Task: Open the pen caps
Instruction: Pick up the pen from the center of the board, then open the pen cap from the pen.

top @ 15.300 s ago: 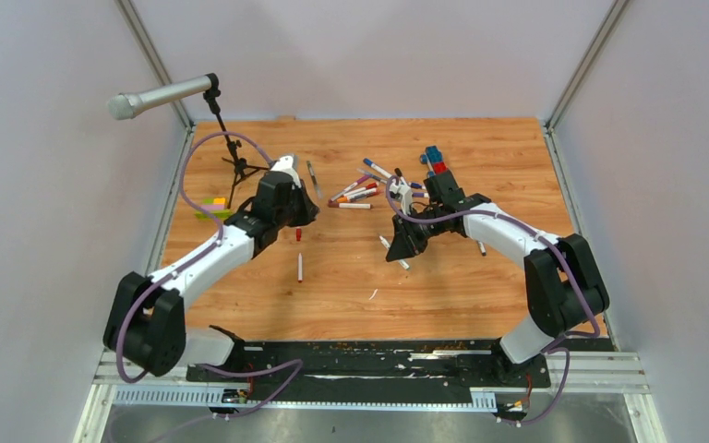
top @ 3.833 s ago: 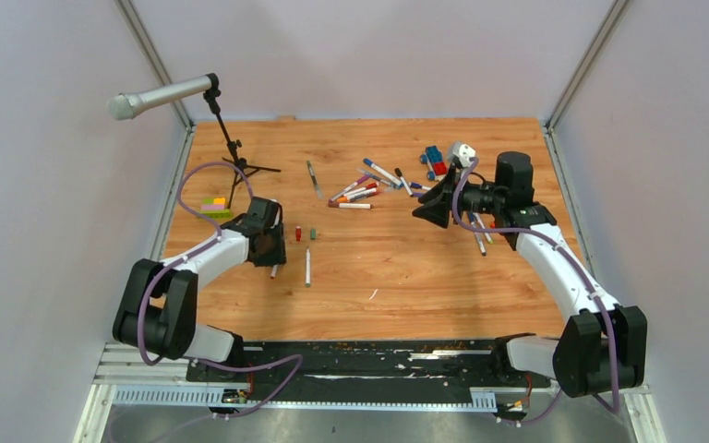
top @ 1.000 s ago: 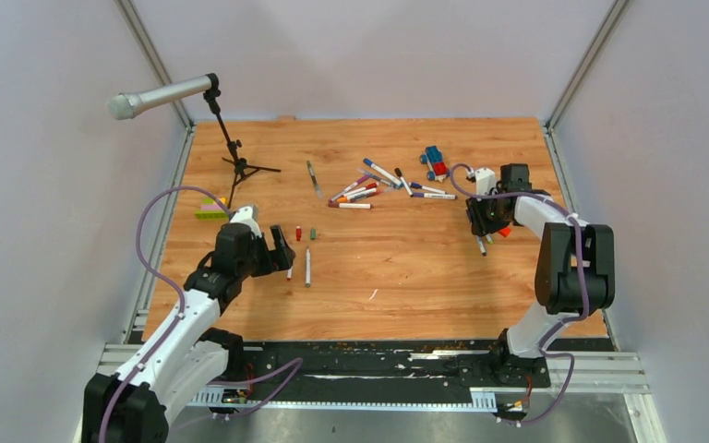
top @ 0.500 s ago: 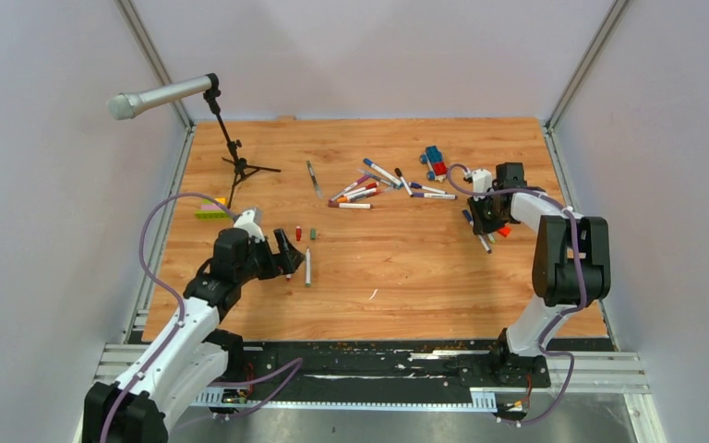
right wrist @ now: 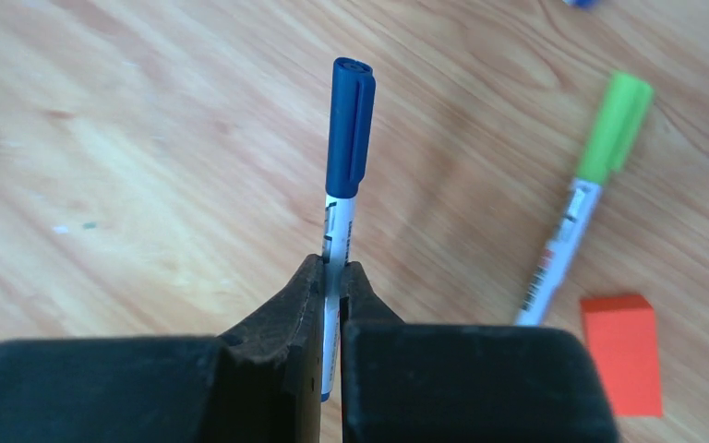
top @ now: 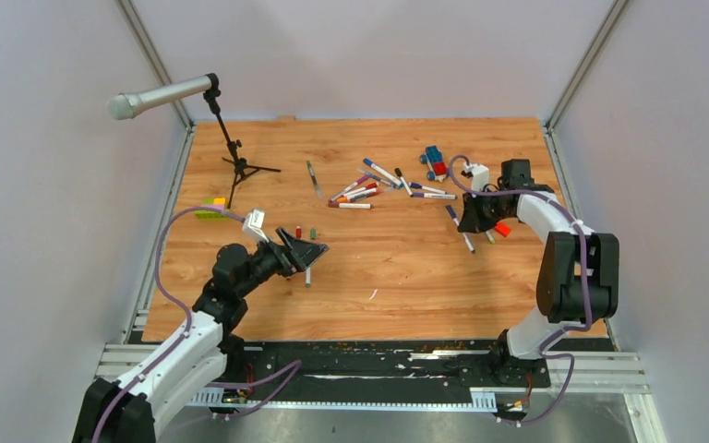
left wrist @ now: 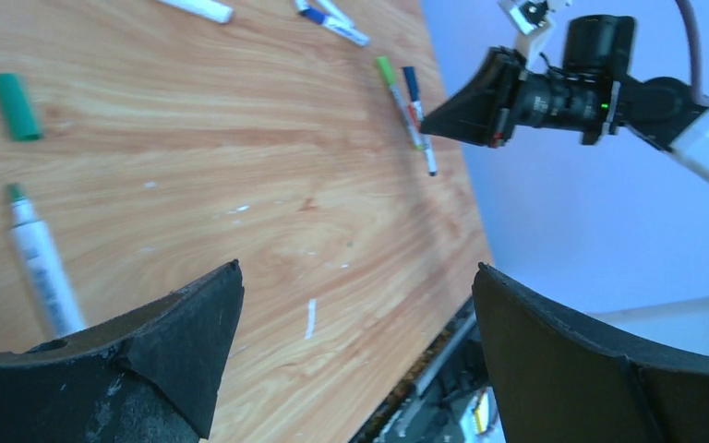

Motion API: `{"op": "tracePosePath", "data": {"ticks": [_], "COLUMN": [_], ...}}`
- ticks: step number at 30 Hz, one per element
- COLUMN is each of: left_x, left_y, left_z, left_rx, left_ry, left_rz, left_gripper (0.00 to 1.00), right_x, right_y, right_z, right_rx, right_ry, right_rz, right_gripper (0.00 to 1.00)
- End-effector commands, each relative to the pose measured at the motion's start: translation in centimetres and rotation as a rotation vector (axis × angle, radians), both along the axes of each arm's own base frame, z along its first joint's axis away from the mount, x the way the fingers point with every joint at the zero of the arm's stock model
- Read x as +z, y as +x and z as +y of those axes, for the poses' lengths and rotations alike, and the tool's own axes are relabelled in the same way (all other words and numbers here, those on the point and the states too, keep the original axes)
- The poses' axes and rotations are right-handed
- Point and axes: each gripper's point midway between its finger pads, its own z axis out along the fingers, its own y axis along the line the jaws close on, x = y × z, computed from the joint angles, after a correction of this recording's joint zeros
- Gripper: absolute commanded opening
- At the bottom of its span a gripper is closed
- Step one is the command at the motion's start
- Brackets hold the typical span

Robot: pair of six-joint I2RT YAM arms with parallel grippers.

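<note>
Currently the right gripper [right wrist: 332,269] is clamped tight on the white barrel of a blue-capped pen [right wrist: 339,231] — its blue cap [right wrist: 351,125] is on, pointing to the top of the wrist view. A green-capped pen [right wrist: 568,240] lies on the table [right wrist: 148,138] at right, with an orange block [right wrist: 620,353] just beside its lower end. The left gripper [left wrist: 357,270] is spread wide, holding nothing (lower left of the overhead view). Under it — an uncapped green pen [left wrist: 42,268], with a loose green cap [left wrist: 16,106] lying apart from it. A pile of pens [top: 369,189] sits upper centre.
</note>
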Motion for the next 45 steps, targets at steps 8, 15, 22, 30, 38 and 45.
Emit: {"op": "tracePosePath", "data": {"ticks": [8, 15, 22, 30, 38, 45], "left_x": [6.8, 6.4, 5.4, 4.2, 3.0, 2.9], "left_y": [2.4, 5.2, 7.1, 7.5, 7.1, 7.4], "left_z": [-5.2, -11.1, -16.0, -17.7, -19.4, -20.2], "left_rx": [0.027, 0.005, -0.040, -0.052, -0.083, -0.093], "left_ry": [-0.249, -0.292, -0.348, -0.309, -0.283, -0.257], "left_rz": [-0.155, -0.110, -0.074, -0.052, -0.020, -0.024], "left_gripper": [0.99, 0.94, 0.86, 0.78, 0.69, 0.48], "right_x": [7.7, 8.8, 8.5, 8.2, 8.3, 8.1], "right_y": [-3.8, -5.4, -6.6, -7.1, -7.3, -7.5], "right_z": [9.4, 12.4, 14.4, 15.4, 15.7, 16.0], "right_rx": [0.292, 0.388, 0.451, 0.480, 0.488, 0.497], "right_ry": [0.612, 0.686, 0.688, 0.695, 0.708, 0.706], "right_rz": [-0.001, 0.024, 0.059, 0.085, 0.096, 0.105], "right_gripper": [0.00, 0.00, 0.00, 0.00, 0.00, 0.00]}}
